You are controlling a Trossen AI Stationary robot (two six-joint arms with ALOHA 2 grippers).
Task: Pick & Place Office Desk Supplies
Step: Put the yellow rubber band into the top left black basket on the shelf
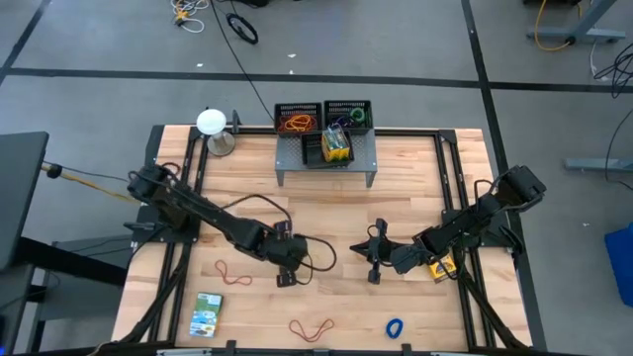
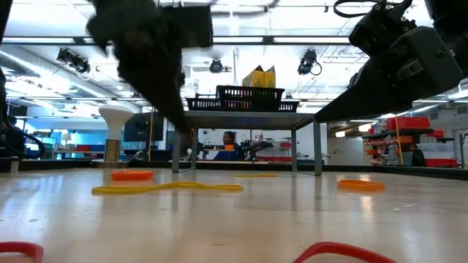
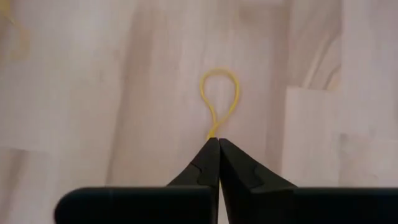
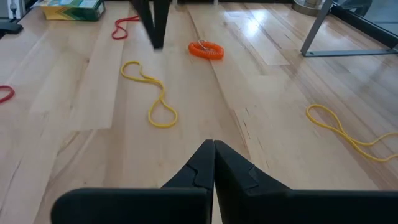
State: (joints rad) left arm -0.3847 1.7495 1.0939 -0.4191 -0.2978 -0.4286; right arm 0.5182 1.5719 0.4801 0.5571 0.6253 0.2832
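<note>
Fingers of the left gripper are squeezed tight together, and we see them hovering over a thin yellow rubber-band loop that lies flat on the pale wooden table; we think they went low so the band can be lifted; the right gripper is shut too, holds nothing, and waits near the table's middle; black mesh trays sit on the grey metal shelf at the back, likely where the band goes.
</note>
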